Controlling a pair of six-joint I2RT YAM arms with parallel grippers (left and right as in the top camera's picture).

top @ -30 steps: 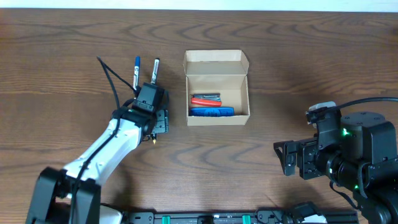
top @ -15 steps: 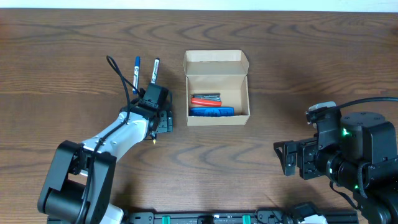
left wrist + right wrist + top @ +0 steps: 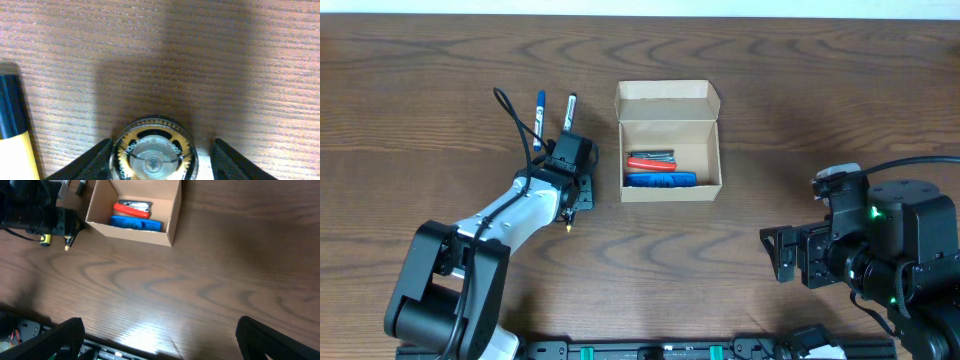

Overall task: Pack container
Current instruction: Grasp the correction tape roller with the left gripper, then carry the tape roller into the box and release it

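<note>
The tan cardboard container (image 3: 670,192) stands open at mid-table with its flap lid (image 3: 667,93) folded back. It also shows in the right wrist view (image 3: 131,232). Inside lie a red-handled tool (image 3: 650,158) and a flat blue case (image 3: 660,179). My left gripper (image 3: 577,194) is down at the table just left of the box. Its jaws (image 3: 160,157) are closing round a clear correction tape dispenser (image 3: 152,156) with a gold gear. My right gripper (image 3: 782,253) hangs open and empty at the right, well off the box (image 3: 160,335).
A blue marker (image 3: 539,110) and a black marker (image 3: 568,112) lie side by side behind the left gripper. A dark and yellow object (image 3: 12,140) sits at the left edge of the left wrist view. A rail runs along the table's front edge (image 3: 650,350).
My left gripper has shifted slightly towards the box and its jaws have narrowed round the correction tape. The right arm has not moved.
</note>
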